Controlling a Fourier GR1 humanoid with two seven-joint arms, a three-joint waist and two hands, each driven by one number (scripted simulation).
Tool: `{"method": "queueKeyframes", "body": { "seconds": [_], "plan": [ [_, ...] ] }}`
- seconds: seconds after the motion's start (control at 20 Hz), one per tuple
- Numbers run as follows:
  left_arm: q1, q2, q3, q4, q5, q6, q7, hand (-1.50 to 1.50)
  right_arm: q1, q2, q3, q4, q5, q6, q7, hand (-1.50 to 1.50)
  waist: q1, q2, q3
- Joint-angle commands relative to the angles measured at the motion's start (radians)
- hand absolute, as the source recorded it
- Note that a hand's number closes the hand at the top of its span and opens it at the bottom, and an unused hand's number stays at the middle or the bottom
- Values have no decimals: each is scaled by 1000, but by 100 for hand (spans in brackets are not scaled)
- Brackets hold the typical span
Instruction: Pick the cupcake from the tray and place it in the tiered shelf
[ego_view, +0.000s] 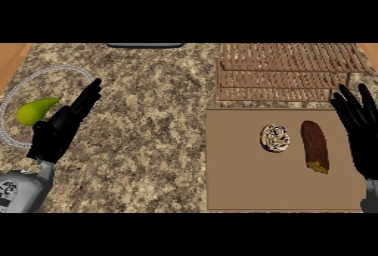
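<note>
The cupcake (275, 138) lies on the flat brown tray (244, 190), in its upper middle part, seen from straight above so that only its round speckled top shows; its sides are hidden. Just beside it to the right, not touching, lies a long dark brown thing (314, 146) with a pale bitten-looking lower end; what it is cannot be made out for sure.

Beyond the tray stands the tiered shelf (284, 75) of wooden slats, its steps stacked one behind another; its right end runs close to the view's edge and how many tiers it has is hard to tell.

The right hand (359, 125) shows at the right edge over the tray's right rim, fingers straight and spread, holding nothing, partly cut off by the edge. The left hand (65, 122) is over the speckled counter (148, 125) at the left, fingers straight and together, pointing up and away, empty. Left of it a green pear (35, 111) lies on a clear plate (22, 85) whose rim is faint and cut off at the left. A dark object (145, 45) at the counter's far edge is mostly hidden.
</note>
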Motion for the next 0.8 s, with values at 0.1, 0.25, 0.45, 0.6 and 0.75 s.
{"method": "queueKeyframes", "body": {
  "seconds": [0.1, 0.25, 0.45, 0.6, 0.75],
  "plan": [
    [68, -65, 52, 93, 80, 51, 52, 0, -53, -142, -95, 67, 16, 145, -75, 150, 7, -5, 4],
    [160, -102, 74, 125, 146, 127, 118, 0, -78, -249, -144, 49, 55, 201, -142, 150, 32, 0, 2],
    [173, -108, 46, 70, 208, 142, 173, 0, -4, -315, -105, 248, 127, 181, 6, 150, 41, 8, 3],
    [197, -105, 15, 39, 223, 176, 194, 0, -37, -301, -103, 297, 102, 283, -98, -150, 39, 2, 6],
    [235, -84, -2, 22, 242, 186, 167, 0, -33, -347, -76, 277, 112, 391, -144, -150, 20, -1, 3]
  ]
}}
